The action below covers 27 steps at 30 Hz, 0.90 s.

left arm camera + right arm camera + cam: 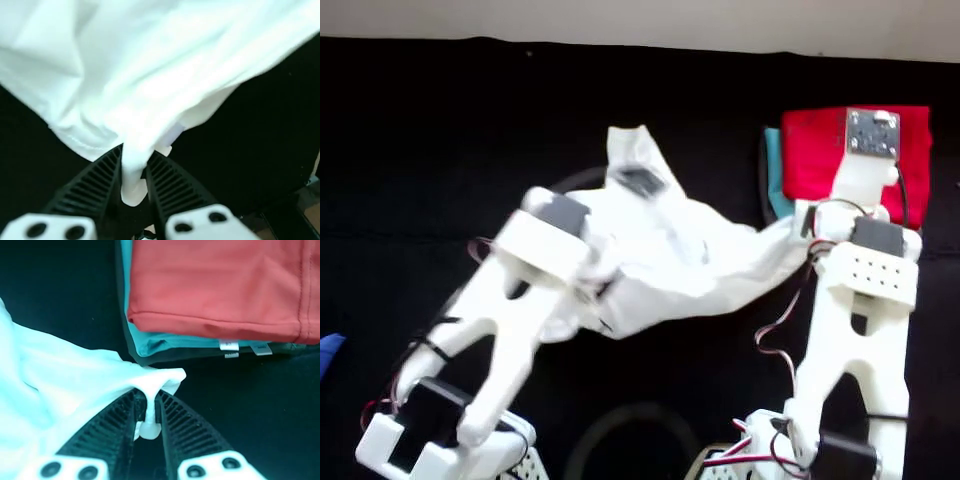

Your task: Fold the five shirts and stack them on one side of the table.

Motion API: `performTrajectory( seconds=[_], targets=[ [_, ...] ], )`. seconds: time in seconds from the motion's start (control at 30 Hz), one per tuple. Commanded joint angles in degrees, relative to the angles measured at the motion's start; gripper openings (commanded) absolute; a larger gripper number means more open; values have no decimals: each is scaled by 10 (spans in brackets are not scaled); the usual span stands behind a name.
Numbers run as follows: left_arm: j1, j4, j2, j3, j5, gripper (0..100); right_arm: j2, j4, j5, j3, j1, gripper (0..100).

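The left gripper (134,162) has its black ribbed jaws pinched on an edge of the crumpled white cotton shirt (670,250). The right gripper (147,396) is clamped on another corner, and the shirt stretches between them over the black table cover (440,130). Just beside the right jaws sits a folded red shirt (220,285) over a teal shirt (160,344), perhaps with a darker one beneath.

crumpled white cotton shirt (690,250): near edge hidden behind the blurred white plastic left arm (510,300); in left wrist view it runs off the frame on three sides. folded red fabric shirt (815,150) partly covered by right arm's wrist (872,135). folded teal shirt (165,342) & dark one (175,355) beneath: thin edges only. small blue thing (326,352) cut off at the high view's edge, can't tell what.
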Motion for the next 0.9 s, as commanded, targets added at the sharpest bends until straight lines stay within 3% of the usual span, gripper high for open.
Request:
performTrajectory(
  seconds=[0.0, 0.13, 0.47, 0.7, 0.87],
  targets=[
    [-65, -28, -22, -35, 40, 88, 43, -12, -18, -73, -28, 5],
    [-73, -58, -22, -32, 120, 236, 111, -10, -18, -141, -33, 5],
    [-53, 38, -21, -22, 123, 213, 134, 15, -18, -161, -31, 5],
    [-107, -40, 40, 21, 178, 216, 134, 15, -15, -160, -31, 5],
    [-116, -41, 101, 21, 177, 216, 134, 15, -14, -160, -31, 5]
  ],
)
